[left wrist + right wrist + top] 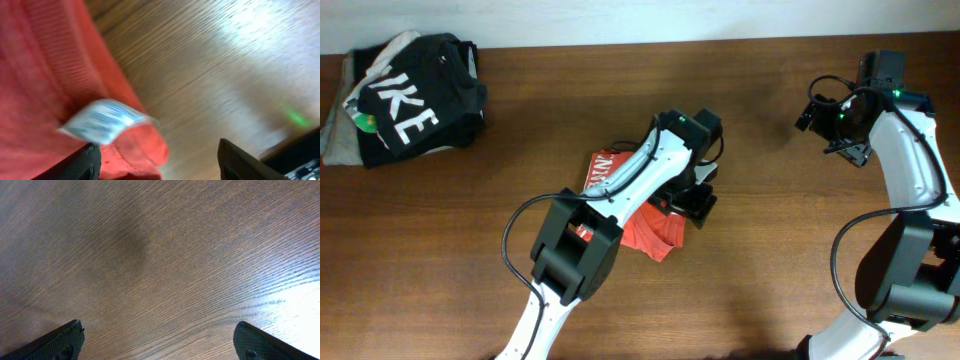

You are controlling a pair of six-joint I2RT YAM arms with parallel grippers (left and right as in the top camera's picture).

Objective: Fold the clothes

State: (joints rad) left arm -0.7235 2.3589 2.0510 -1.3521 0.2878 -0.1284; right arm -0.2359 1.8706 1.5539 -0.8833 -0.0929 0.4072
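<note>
The T-shirt [645,232] lies bunched in the middle of the table [770,290], partly under my left arm, well apart from the black garment [415,100] piled at the far left corner. My left gripper [157,157] is down at the shirt's right edge with its jaws standing well apart and nothing pinched. A rounded red fold and the neck label [105,120] sit just beside my left finger, with bare wood across the rest of the gap. My right gripper [159,340] hangs fully spread over bare wood at the far right, well away from the cloth.

I judge this fabric to be light, soft and limp. It will sag and drag rather than hold a shape, and a pinch on one layer may pull the others along. The ribbed band [60,65] near the label looks like the collar, though my wrist view is blurred. That thicker seam is where I would take hold, not the label itself, which would likely slip or tear.
</note>
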